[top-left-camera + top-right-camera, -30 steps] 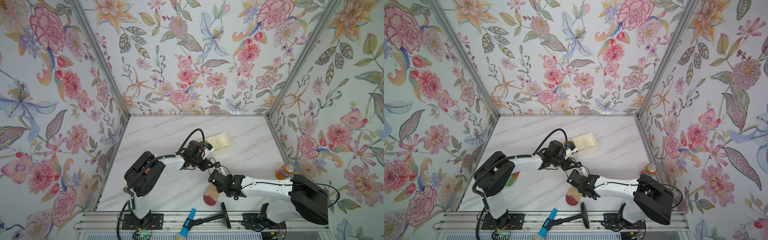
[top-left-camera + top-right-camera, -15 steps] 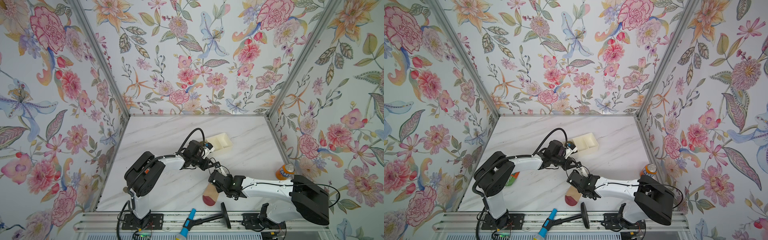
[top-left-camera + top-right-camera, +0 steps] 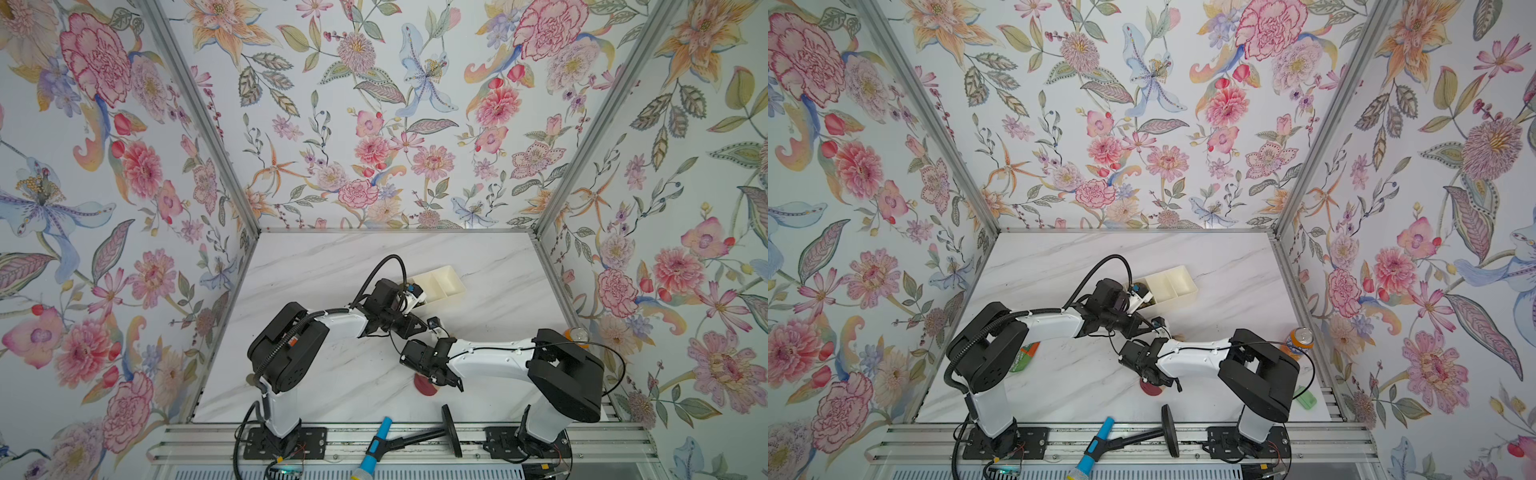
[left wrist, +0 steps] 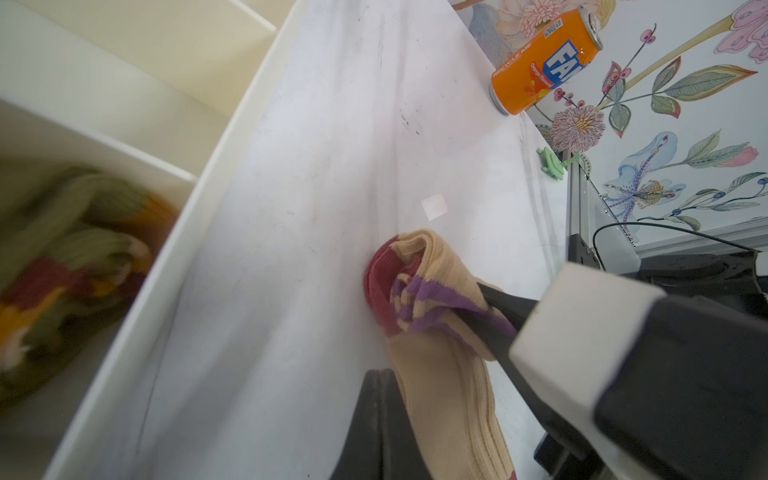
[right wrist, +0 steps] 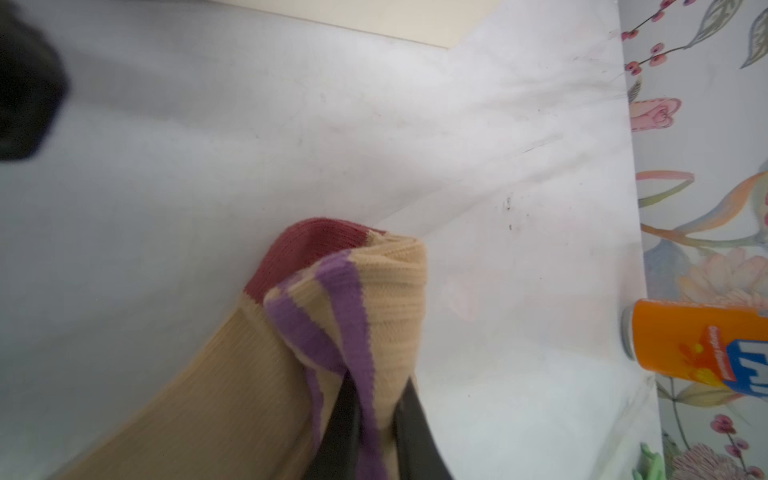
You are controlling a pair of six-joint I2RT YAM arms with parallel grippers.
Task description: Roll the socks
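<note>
Looking down in both top views, only a small maroon bit of the socks (image 3: 424, 386) (image 3: 1150, 388) showed. It peeked out from under the right claw (image 3: 448, 379), at about 6 o'clock on the white table (image 3: 332, 266), close to the front edge.

The right wrist view showed much more. There was peach ribbed cloth, a maroon end and purple stripes. The striped part was squeezed between the right claw's two dark fingers (image 5: 345, 428), so that claw was closed tight on the socks. The left wrist view showed the same grab from the side. One dark finger pushed into the striped part, and the rest of the socks lay on the table.

The left claw (image 3: 417, 325) sat near the right claw, at 11 o'clock from it, and it was closed all the way. In the left wrist view the socks ran right beside its own dark finger (image 4: 374, 424). I could not tell if it was pinching them.

The cream box (image 3: 440, 282) sat at 1 o'clock from the left claw. Only the left wrist view looked well into it, and a blurry green sock roll (image 4: 70, 232) lay in one part.

The orange can (image 4: 544, 62) stood at 3 o'clock by the wall and was easy to see in both wrist views. A green and orange packet (image 3: 1023, 355) at 9 o'clock showed in a top view alone. A small green thing (image 3: 1306, 397) lay at 4 o'clock.
</note>
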